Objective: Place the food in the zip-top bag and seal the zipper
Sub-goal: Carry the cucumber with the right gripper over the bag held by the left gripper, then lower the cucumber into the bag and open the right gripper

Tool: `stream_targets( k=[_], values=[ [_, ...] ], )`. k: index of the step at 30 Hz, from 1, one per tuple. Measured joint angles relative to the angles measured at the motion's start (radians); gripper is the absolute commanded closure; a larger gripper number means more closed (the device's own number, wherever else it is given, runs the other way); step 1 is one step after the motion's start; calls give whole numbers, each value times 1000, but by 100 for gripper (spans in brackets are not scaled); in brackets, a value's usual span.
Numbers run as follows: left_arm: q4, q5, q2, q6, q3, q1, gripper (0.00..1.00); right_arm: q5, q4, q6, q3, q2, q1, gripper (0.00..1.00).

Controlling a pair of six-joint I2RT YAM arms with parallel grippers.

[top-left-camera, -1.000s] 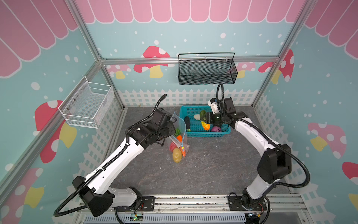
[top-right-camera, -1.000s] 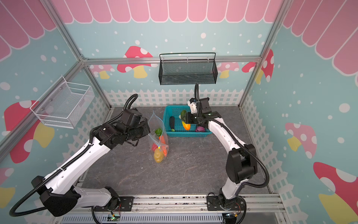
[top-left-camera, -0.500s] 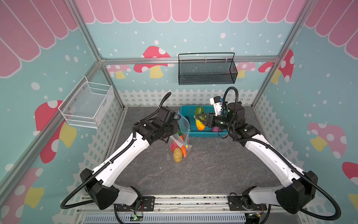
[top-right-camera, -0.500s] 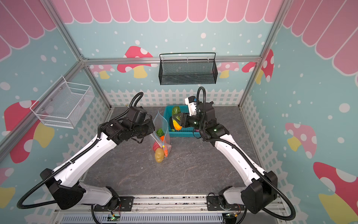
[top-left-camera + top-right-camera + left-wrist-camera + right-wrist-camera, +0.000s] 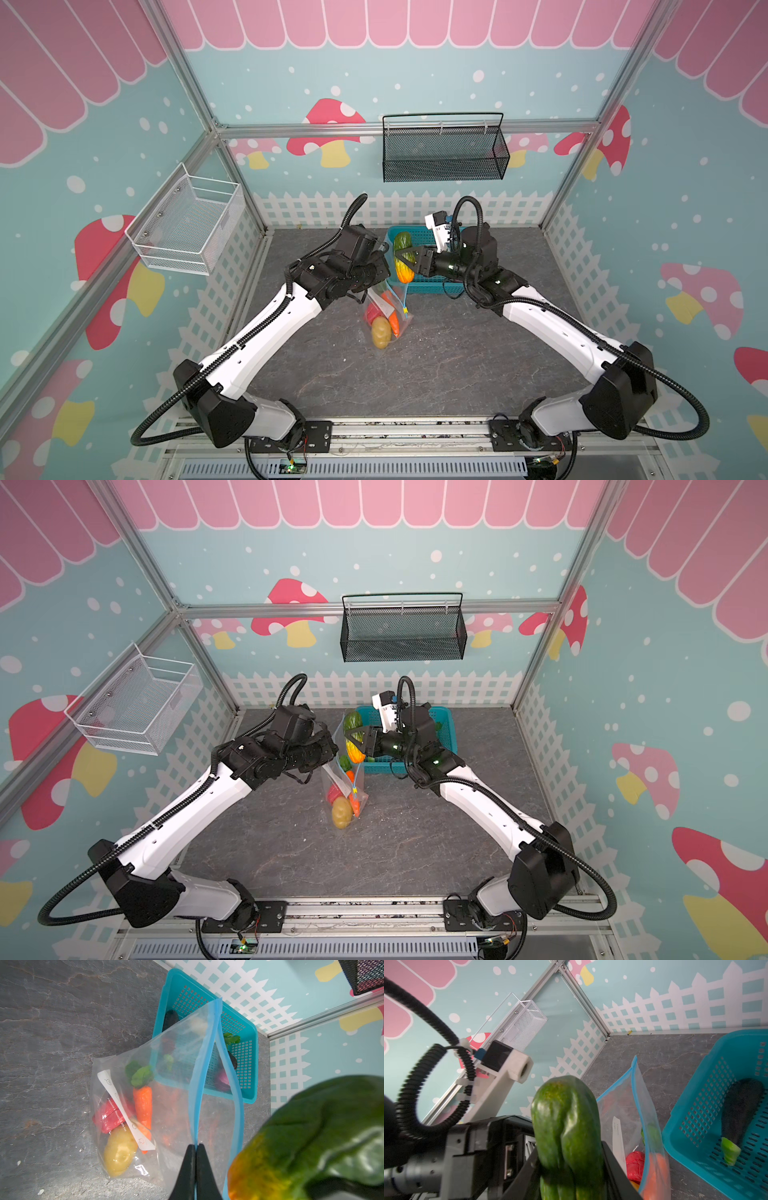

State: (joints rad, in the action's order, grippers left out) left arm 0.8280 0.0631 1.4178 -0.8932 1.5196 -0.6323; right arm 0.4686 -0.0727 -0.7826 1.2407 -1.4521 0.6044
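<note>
presently: zip-top bag [image 5: 388, 305] stands upright, hung from its mouth edge, bottom resting on the counter [image 5: 415, 374]. mouth is open; the two lips of the light-blue zipper [image 5: 204, 1068] bow apart. piled at the bottom inside: yellow potato [image 5: 119, 1151], orange carrot [image 5: 143, 1107] with green leaves, and a red piece [image 5: 108, 1118]. white label [image 5: 135, 1126] runs down the bag's face.

left tool [image 5: 196, 1146]: fully closed, pinching one lip of the zipper and holding that edge up.

right tool [image 5: 406, 258]: partway open, jaws clamped on either side of a pepper [image 5: 566, 1115], green at one end, shading to yellow-orange at the other. the pepper is raised off the counter, just beside the left tool and near the bag mouth. cannot tell whether it touches the film.

behind the bag, a teal lattice basket [image 5: 187, 999] sits on the counter. in it are a dark eggplant [image 5: 741, 1105], a purple onion [image 5: 223, 1080] and a green leafy top [image 5: 231, 1038]. a white piece [image 5: 198, 1024] shows blurred through the film.

both arms meet over the middle of the counter in both top views.
</note>
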Motion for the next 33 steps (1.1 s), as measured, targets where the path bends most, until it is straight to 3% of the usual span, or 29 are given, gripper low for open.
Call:
stream_targets(
  k=[6, 22, 33],
  values=[
    [-16, 0, 0, 0, 0, 0, 100, -24, 56, 21, 41, -50, 6, 71],
    [-80, 9, 0, 11, -57, -19, 100, -134, 408, 230, 229, -132, 47, 70],
    [-130, 31, -32, 13, -127, -25, 100, -149, 527, 298, 294, -231, 47, 68]
  ],
)
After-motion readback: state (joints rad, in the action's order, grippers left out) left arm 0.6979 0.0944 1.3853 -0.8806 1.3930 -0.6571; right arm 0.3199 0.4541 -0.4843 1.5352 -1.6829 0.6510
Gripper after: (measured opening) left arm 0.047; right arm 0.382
